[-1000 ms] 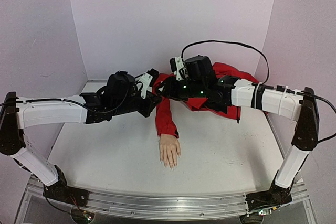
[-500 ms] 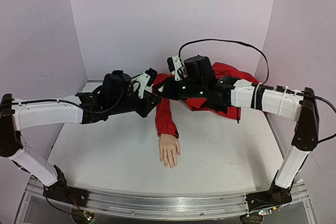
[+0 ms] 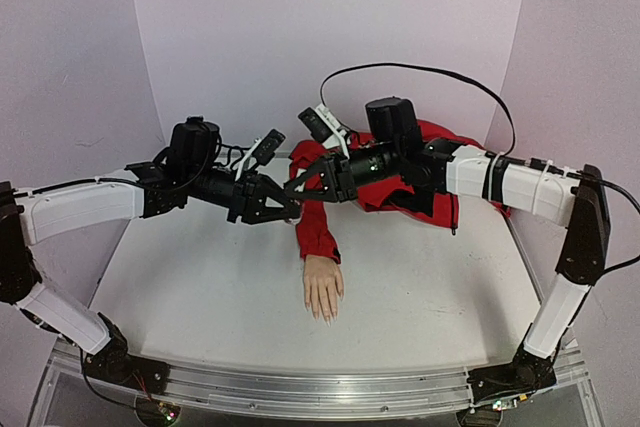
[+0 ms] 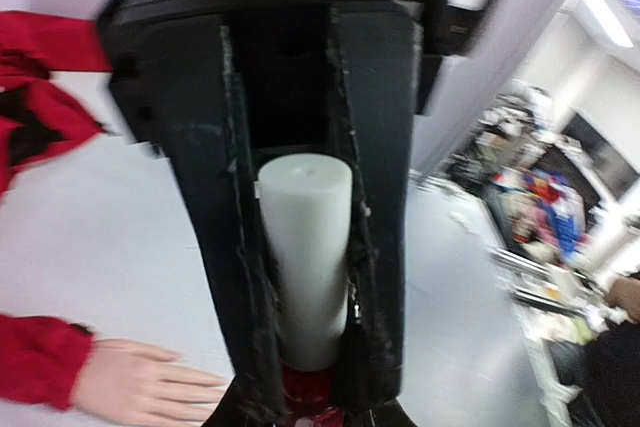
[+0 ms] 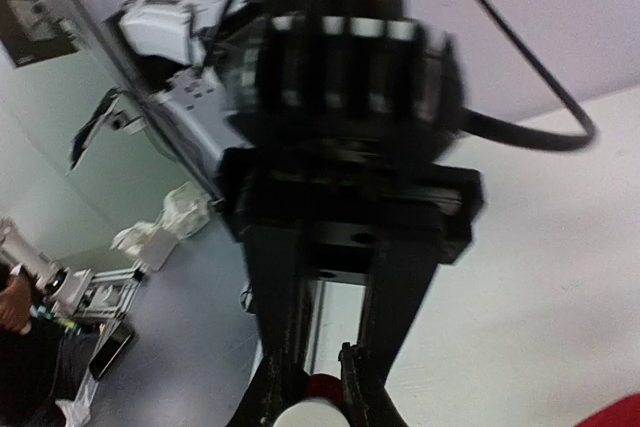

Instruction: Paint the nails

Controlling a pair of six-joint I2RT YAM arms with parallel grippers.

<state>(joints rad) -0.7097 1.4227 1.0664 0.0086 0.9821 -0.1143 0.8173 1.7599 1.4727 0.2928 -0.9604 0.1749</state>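
Top external view: both arms reach in over the tabletop (image 3: 200, 287) and meet tip to tip above its far half, raised off the surface. The left tool (image 3: 284, 209) and the right tool (image 3: 296, 188) point at each other, nearly touching.

The left wrist view shows what sits between them. A long white cap (image 4: 305, 257) lies lengthwise between two black fingers, pinched on both sides, with the dark red polish bottle (image 4: 303, 392) at its lower end. The right wrist view is blurred. The round end of the cap shows at its bottom edge, with a bit of dark red glass just beyond and black fingers close on either side. The left tool is clamped narrow on the white cap, and the right tool is closed tight on the polish bottle.

The mannequin hand (image 3: 323, 289) lies flat on the tabletop, nearer the arm bases than the tools and well apart from them. Its fingers point toward the near edge. Its red sleeve (image 3: 314, 227) runs back under the tools to a heap of red garment (image 3: 452, 139). The nails (image 3: 324, 314) sit at the fingertips, too small to tell their colour.
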